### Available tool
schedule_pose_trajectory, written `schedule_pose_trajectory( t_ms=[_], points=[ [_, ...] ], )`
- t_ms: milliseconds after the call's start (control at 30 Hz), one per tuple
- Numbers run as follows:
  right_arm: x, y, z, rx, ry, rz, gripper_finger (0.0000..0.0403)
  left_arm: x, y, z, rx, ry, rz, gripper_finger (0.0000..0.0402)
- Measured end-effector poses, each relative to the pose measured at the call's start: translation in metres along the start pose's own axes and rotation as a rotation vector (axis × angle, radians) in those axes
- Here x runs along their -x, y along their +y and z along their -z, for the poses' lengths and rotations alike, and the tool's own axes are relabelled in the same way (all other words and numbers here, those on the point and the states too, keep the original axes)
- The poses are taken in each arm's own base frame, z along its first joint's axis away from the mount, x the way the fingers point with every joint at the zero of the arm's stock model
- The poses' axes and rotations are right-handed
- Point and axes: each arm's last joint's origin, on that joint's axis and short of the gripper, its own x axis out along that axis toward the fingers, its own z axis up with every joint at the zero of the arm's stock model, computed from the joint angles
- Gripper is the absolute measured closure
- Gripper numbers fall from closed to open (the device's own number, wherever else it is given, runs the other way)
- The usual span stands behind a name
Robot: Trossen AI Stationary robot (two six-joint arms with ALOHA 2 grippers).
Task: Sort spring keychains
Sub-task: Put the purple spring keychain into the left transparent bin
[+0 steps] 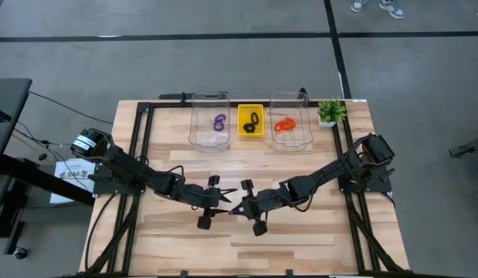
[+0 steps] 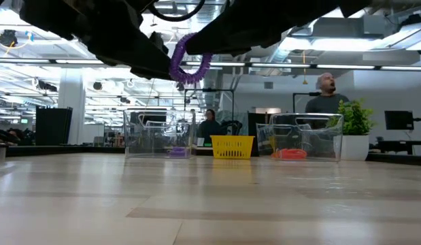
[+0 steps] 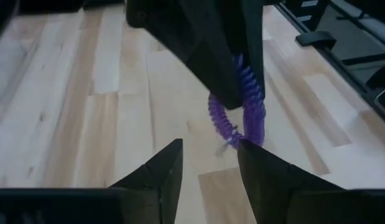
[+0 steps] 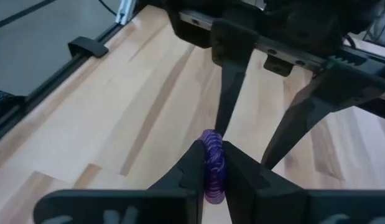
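I have the right gripper (image 4: 212, 163) closed on a purple spring keychain (image 4: 213, 167): both fingers press flat against the sides of the coil, which stands on edge between them. The keychain is a tightly wound, ribbed loop of translucent purple plastic; from table level it reads as a ring (image 2: 190, 58) hanging well above the wood, clear of the surface. From above, it sits at the meeting point of the two arms, near the middle of the table's (image 1: 316, 239) front half. My left gripper (image 3: 208, 163) faces the right one at close range with its fingers spread apart and nothing between them; the purple loop hangs just beyond its fingertips. At the back of the table, the left clear bin (image 1: 210, 140) holds more purple keychains (image 1: 218, 121), the yellow tray (image 1: 250, 130) between the bins holds black ones (image 1: 251, 122), and the right clear bin (image 1: 291, 143) holds orange-red ones (image 1: 284, 124). A small potted plant (image 1: 330, 112) stands just beside the right bin.
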Motion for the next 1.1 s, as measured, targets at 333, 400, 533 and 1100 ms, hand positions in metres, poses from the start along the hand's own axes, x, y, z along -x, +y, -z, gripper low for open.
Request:
schedule_pose_trajectory(
  t_ms=[333,400,533,1100],
  points=[
    [-0.003,-0.026,0.006,0.044,0.03,0.048,0.0366,-0.004,0.026,-0.001,-0.054,-0.006,-0.077,0.0249],
    [-0.003,-0.032,0.008,0.063,0.042,0.059,0.0364,-0.004,0.034,0.0,-0.063,0.001,-0.097,0.0249],
    [-0.003,-0.046,0.013,0.101,0.076,0.081,0.0369,-0.006,0.049,0.002,-0.085,0.019,-0.103,0.0252],
    [0.0,-0.098,0.038,0.101,0.234,0.172,0.0374,-0.004,0.099,0.016,0.035,0.128,-0.129,0.0259]
  ],
)
